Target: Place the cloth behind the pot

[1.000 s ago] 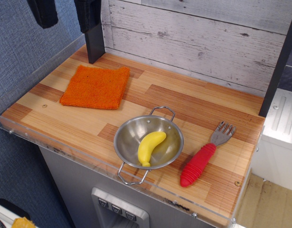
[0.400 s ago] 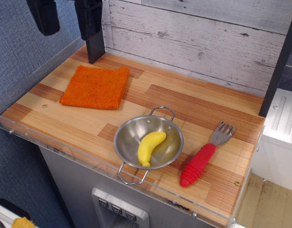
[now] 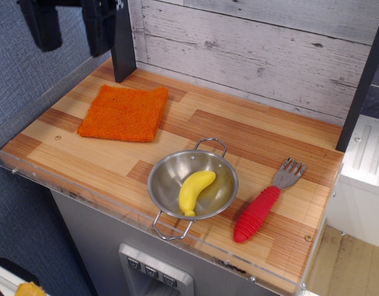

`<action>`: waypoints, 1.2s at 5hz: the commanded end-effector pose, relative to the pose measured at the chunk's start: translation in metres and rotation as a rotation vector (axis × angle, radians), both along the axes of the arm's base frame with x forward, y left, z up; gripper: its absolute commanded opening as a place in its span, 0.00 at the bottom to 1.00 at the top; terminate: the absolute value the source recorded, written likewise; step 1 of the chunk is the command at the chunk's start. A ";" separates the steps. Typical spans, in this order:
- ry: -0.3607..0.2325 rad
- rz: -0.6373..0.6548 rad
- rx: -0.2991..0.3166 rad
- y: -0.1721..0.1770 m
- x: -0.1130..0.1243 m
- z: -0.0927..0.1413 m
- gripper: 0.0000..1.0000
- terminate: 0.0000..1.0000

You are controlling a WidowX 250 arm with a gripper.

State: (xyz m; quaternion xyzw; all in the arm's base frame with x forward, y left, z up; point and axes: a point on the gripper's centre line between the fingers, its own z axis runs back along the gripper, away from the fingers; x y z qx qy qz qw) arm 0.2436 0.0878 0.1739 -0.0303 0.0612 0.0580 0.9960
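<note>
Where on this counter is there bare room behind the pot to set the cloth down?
The widest bare patch lies behind the pot, bordered by the plank wall, the cloth on the left and the fork on the right. The front edge is crowded: pot holding a banana, then the fork. The pincer hangs open above the back-left corner.

Toy kitchen: wooden counter (image 3: pixel 251 139), pot (image 3: pixel 193 184), fork (image 3: pixel 263 206).

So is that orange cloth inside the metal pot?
No, the cloth lies flat on the wooden counter, apart from the pot, which holds a yellow banana.
</note>
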 end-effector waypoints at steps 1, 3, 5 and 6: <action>-0.056 -0.022 0.057 0.012 0.036 -0.014 1.00 0.00; -0.067 0.096 0.150 0.047 0.055 -0.041 1.00 0.00; -0.126 0.213 0.209 0.060 0.053 -0.057 1.00 0.00; -0.164 0.156 0.162 0.050 0.058 -0.069 1.00 0.00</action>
